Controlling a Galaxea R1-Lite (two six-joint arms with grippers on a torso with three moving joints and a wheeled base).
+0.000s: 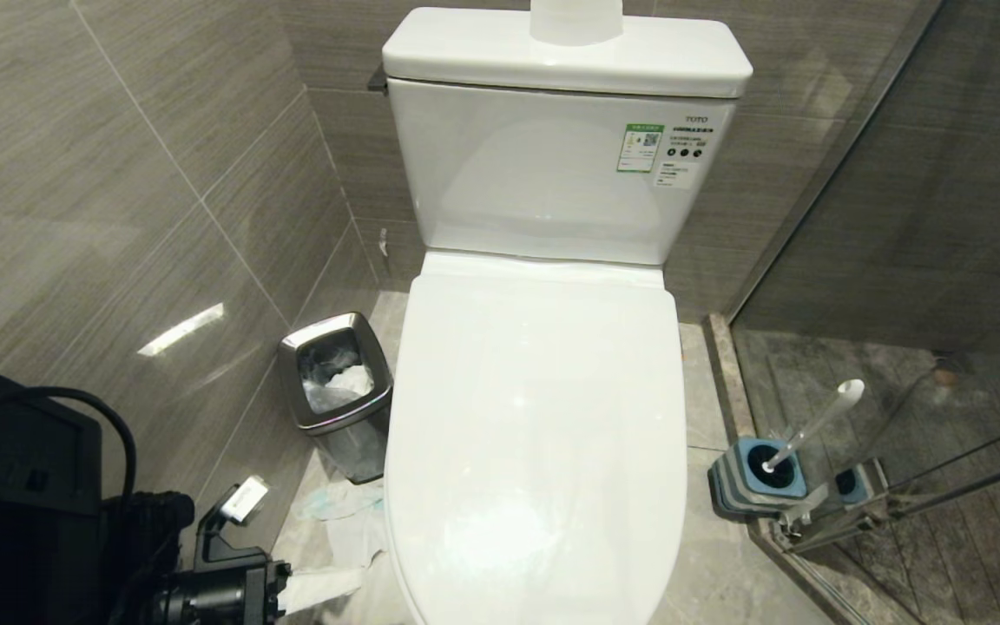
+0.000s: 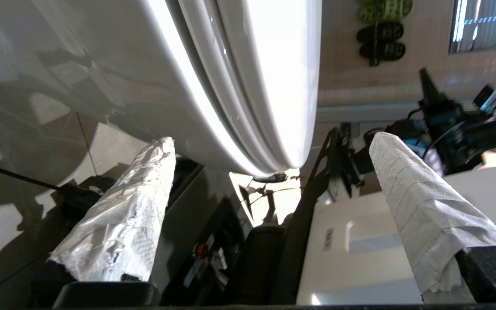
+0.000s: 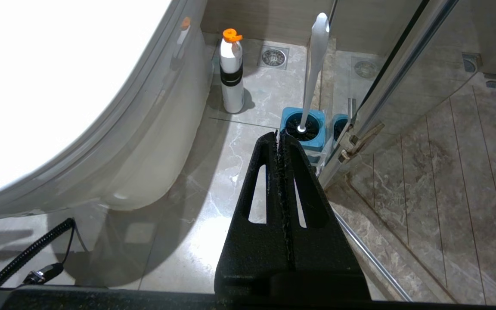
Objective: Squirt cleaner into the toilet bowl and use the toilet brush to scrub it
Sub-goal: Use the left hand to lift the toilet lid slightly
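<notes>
We see the toilet bowl (image 1: pixel 543 417) with its lid down flat over the seat, so nothing can be squirted or scrubbed yet; we judge lifting the lid is the step in hand.

Left tool (image 2: pixel 269 181): fingers spread wide, both wrapped in white paper (image 2: pixel 420 202), likely for grip or hygiene. It holds nothing. It sits low at the front-left edge of the bowl, with the stacked rims of lid and seat lying between the two fingers, apart from both. We read this as lined up to catch the lid's front edge.

Right tool (image 3: pixel 280 142): fingers pressed together, empty, hanging off the bowl's right side and pointed down at the floor (image 3: pixel 213 181). Looks idle.

Toilet brush (image 1: pixel 812 425) stands tilted in its blue-topped holder (image 1: pixel 760 477) on the floor, right of the bowl, just beside the glass shower door (image 3: pixel 385 86). Handy for the right arm later.

White cleaner bottle (image 3: pixel 232 71) with orange cap stands upright on the floor near the bowl's base, beyond the holder in the right wrist view. Untouched.

Steel waste bin (image 1: pixel 337 395) sits by the left wall, close beside the bowl, with loose paper on the floor in front of it.
</notes>
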